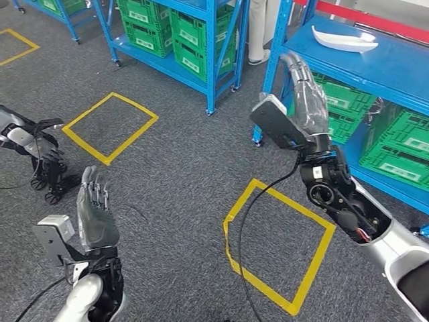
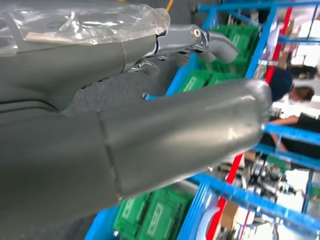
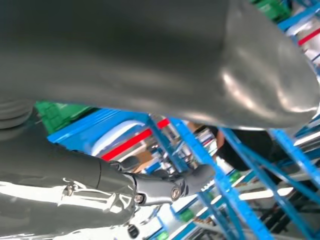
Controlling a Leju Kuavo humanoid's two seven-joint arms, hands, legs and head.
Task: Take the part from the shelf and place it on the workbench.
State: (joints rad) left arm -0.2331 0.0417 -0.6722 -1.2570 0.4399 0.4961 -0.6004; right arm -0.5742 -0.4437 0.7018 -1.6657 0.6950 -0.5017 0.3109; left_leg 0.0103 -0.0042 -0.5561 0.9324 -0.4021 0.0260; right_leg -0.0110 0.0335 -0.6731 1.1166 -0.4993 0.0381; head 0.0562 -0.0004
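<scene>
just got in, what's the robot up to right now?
It faces the blue shelf, where a white part lies on the top level, untouched. The right hand is raised toward the shelf, fingers apart, holding nothing. The left hand is low over the grey carpet, also holding nothing. Green crates sit on the lower shelf levels. Yellow tape squares mark the floor. The pick has not happened yet.

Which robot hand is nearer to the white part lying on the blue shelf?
The right. The right robot hand is raised beside the shelf, just below-left of the white part. The left robot hand is low over the grey floor, far across the view from it.
</scene>
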